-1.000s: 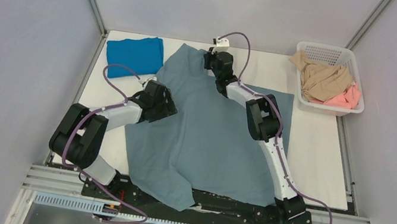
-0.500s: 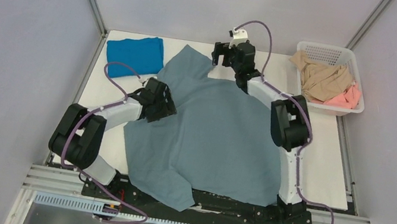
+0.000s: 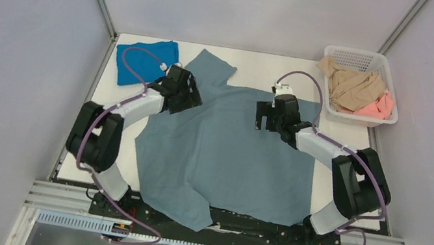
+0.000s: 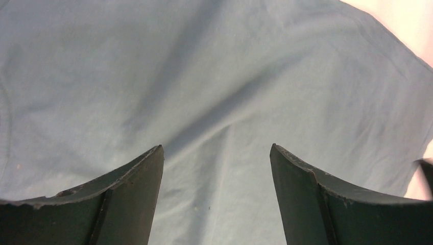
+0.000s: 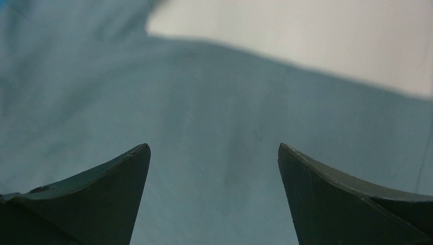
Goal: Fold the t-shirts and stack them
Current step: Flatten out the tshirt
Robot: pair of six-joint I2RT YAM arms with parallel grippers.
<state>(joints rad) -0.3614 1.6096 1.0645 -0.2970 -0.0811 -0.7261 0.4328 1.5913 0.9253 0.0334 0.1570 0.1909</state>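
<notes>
A large dusty grey-blue t-shirt (image 3: 229,151) lies spread over the middle of the white table, one sleeve pointing to the back and a corner hanging over the front edge. A folded bright blue t-shirt (image 3: 139,57) lies at the back left. Tan (image 3: 348,84) and pink (image 3: 378,107) t-shirts sit in the basket. My left gripper (image 3: 191,95) hovers over the grey-blue shirt's upper left part, open, only cloth (image 4: 214,102) under its jaws. My right gripper (image 3: 261,116) is over the shirt's upper right part, open and empty, with cloth (image 5: 214,132) below.
A white plastic basket (image 3: 369,58) stands at the back right corner of the table. Bare table (image 3: 339,162) shows to the right of the shirt and along the back edge. Grey walls close in on both sides.
My right gripper has let go of the shirt's back sleeve, opened, and pulled back toward the front right. My left gripper has moved toward the back. The sleeve now lies flat.
</notes>
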